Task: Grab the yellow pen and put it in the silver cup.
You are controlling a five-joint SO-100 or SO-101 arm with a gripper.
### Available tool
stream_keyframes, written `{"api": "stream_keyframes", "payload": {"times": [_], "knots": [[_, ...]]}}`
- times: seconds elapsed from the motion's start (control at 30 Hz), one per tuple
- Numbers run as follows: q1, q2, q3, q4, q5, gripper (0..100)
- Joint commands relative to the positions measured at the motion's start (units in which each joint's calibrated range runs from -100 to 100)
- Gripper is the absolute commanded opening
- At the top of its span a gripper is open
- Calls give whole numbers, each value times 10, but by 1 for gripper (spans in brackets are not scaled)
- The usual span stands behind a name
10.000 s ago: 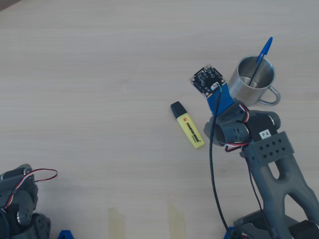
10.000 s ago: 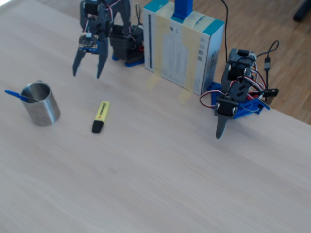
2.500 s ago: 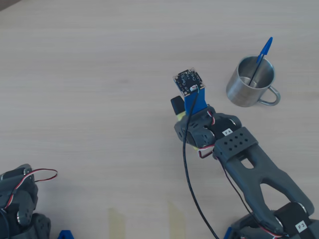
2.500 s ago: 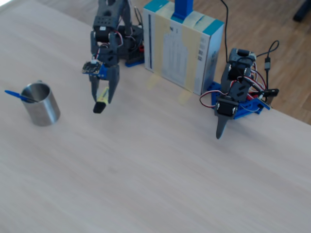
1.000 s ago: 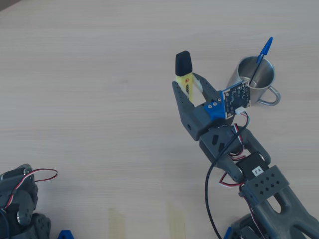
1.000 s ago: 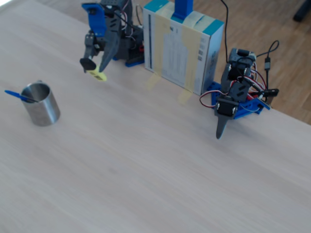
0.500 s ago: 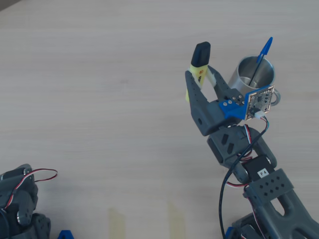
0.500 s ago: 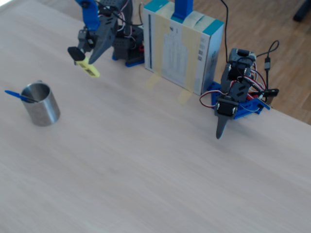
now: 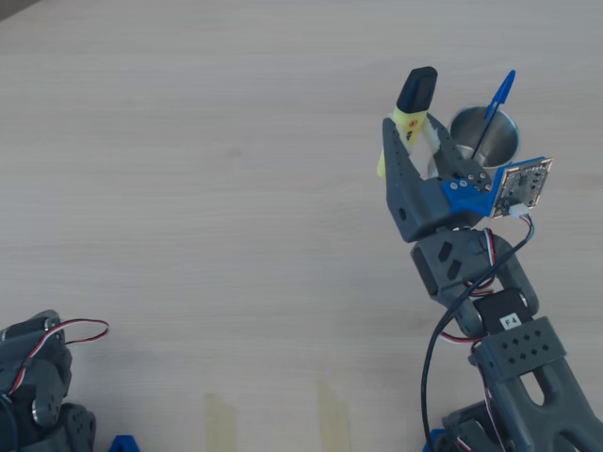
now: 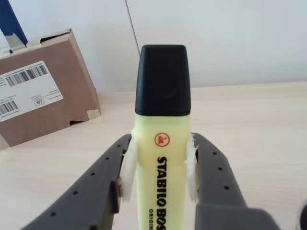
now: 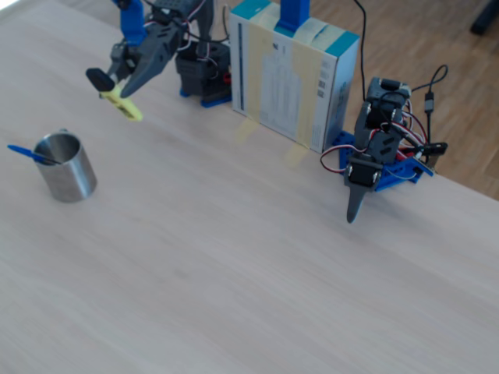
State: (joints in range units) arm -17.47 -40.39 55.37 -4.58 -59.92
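Note:
The yellow pen [image 9: 403, 124] is a chunky highlighter with a black cap. My gripper [image 9: 415, 133] is shut on its barrel and holds it above the table. In the wrist view the pen [image 10: 162, 163] stands upright between my white pads [image 10: 128, 163], cap up. The silver cup [image 9: 507, 143] stands just right of the pen in the overhead view, with a thin blue ballpoint pen [image 9: 496, 105] in it. In the fixed view my gripper [image 11: 121, 86] holds the yellow pen [image 11: 125, 107] up and to the right of the cup [image 11: 69, 170].
A second arm [image 11: 373, 160] rests at the table's right edge in the fixed view and shows at the lower left overhead [image 9: 38, 381]. A tall box [image 11: 292, 70] stands beside my base. A cardboard box [image 10: 38, 96] shows at left in the wrist view.

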Motion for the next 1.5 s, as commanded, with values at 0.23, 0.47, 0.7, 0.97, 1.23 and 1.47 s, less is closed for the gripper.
{"api": "stream_keyframes", "payload": {"times": [0.23, 0.47, 0.7, 0.97, 1.23, 1.47], "knots": [[31, -12, -10, -58, -4, 13], [58, -11, -10, -58, -4, 13], [80, -10, -11, -58, -5, 13], [109, -9, -8, -79, -5, 13], [127, -8, -6, -81, -5, 13], [138, 13, -14, -81, -5, 13]]}}
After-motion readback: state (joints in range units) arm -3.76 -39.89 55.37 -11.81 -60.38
